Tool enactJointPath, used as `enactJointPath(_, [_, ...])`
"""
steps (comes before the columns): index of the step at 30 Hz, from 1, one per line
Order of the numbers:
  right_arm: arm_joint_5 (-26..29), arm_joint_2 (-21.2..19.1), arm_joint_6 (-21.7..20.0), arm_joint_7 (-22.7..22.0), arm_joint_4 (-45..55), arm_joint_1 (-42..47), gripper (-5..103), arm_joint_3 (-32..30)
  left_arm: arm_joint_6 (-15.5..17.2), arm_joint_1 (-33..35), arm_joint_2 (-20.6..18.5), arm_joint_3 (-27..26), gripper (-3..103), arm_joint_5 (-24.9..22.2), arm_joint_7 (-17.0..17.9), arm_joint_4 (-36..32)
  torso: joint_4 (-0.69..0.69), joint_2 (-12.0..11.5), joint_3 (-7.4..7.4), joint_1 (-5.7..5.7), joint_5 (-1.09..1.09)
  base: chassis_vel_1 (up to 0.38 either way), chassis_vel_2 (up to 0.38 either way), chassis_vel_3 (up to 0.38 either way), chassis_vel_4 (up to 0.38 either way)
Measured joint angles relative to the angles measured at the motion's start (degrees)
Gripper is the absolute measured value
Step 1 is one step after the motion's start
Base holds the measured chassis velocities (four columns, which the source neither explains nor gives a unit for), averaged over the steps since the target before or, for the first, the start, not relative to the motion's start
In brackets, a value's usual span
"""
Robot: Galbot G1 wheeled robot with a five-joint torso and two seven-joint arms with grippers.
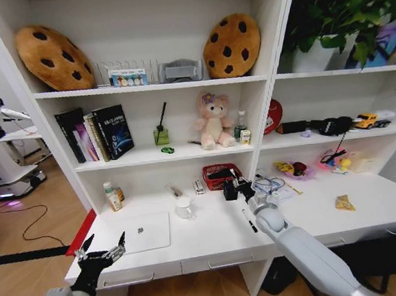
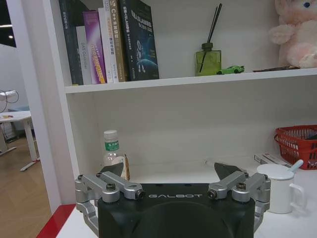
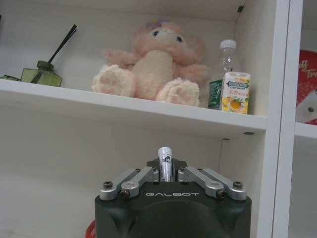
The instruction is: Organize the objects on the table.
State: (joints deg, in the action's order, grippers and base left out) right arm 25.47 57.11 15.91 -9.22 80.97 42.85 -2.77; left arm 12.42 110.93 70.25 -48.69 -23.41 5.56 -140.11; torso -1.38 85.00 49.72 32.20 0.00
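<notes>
The right gripper (image 3: 167, 174) is pressed together on a slim silver pen (image 3: 165, 161), which stands up between its fingers; in the head view this gripper (image 1: 237, 187) is raised over the back of the counter (image 1: 212, 239), just in front of the red basket (image 1: 218, 174). A pen is light, stiff and smooth, so it can twist or slide in a pinch; a hold near the middle of the barrel would likely keep it steadier than a hold near the end. A dark pen (image 1: 249, 221) lies on the counter beside the right arm.

The left gripper (image 1: 102, 254) hangs at the front left corner of the counter with its fingers spread and nothing between them. Just beyond it lies the closed silver laptop (image 1: 139, 233), flat, fairly heavy and slick; I would judge an edge the only place to take it. A white mug (image 1: 183, 207) stands beside the laptop, a small bottle (image 1: 111, 196) stands toward the back left, and a yellow packet (image 1: 344, 203) lies well apart to the right.
</notes>
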Motion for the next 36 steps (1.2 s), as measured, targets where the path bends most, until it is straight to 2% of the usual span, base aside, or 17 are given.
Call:
enactJointPath(1, [-0.9,0.6,2.0,0.1,-1.6,-0.9,12,0.0,0.0,0.0,0.0,0.0,100,0.0,0.0,0.0,0.00,0.0,0.00,0.00,0.02,0.000,0.000,0.000,0.000])
enactJointPath(2, [-0.9,0.6,2.0,0.1,-1.6,-0.9,12,0.0,0.0,0.0,0.0,0.0,100,0.0,0.0,0.0,0.00,0.0,0.00,0.00,0.02,0.000,0.000,0.000,0.000])
enactJointPath(3, [-2.4,1.4,4.4,0.2,-4.0,-2.2,12,0.0,0.0,0.0,0.0,0.0,100,0.0,0.0,0.0,0.00,0.0,0.00,0.00,-0.01,0.000,0.000,0.000,0.000])
enactJointPath(4, [-2.4,1.4,4.4,0.2,-4.0,-2.2,12,0.0,0.0,0.0,0.0,0.0,100,0.0,0.0,0.0,0.00,0.0,0.00,0.00,-0.01,0.000,0.000,0.000,0.000])
enactJointPath(6, [-4.9,3.9,9.6,0.8,-10.8,-5.0,12,0.2,0.0,0.0,0.0,0.0,100,0.0,0.0,0.0,0.01,0.0,0.00,0.01,0.02,0.000,0.000,0.000,0.000])
enactJointPath(9, [-5.1,4.7,11.0,1.0,-13.4,-6.0,12,0.3,0.0,0.0,0.0,0.0,100,0.0,0.0,0.0,0.01,0.0,0.00,0.00,-0.01,0.000,0.000,0.000,0.000])
enactJointPath(11, [-6.2,7.0,13.8,2.0,-19.5,-8.0,12,0.6,0.0,0.0,0.0,0.0,100,0.0,0.0,0.0,-0.01,0.0,0.00,0.00,0.01,0.000,0.000,0.000,0.000])
enactJointPath(15, [-6.9,9.8,16.2,2.8,-24.8,-10.0,12,0.5,0.0,0.0,0.0,0.0,100,0.0,0.0,0.0,0.01,0.0,0.00,0.00,0.00,0.000,0.000,0.000,0.000])
enactJointPath(22, [-7.6,12.6,18.8,3.8,-30.9,-12.5,12,0.9,0.0,0.0,0.0,0.0,100,0.0,0.0,0.0,0.00,0.0,0.00,0.00,0.00,0.000,0.000,0.000,0.000])
enactJointPath(32, [-7.5,14.1,19.8,5.4,-36.5,-15.2,12,0.7,0.0,0.0,0.0,0.0,100,0.0,0.0,0.0,0.00,0.0,0.00,0.00,0.00,0.000,0.000,0.000,0.000])
enactJointPath(36, [-6.6,14.1,19.8,7.3,-37.3,-15.4,12,0.4,0.0,0.0,0.0,0.0,100,0.0,0.0,0.0,0.00,0.0,0.00,0.00,0.00,0.000,0.000,0.000,0.000])
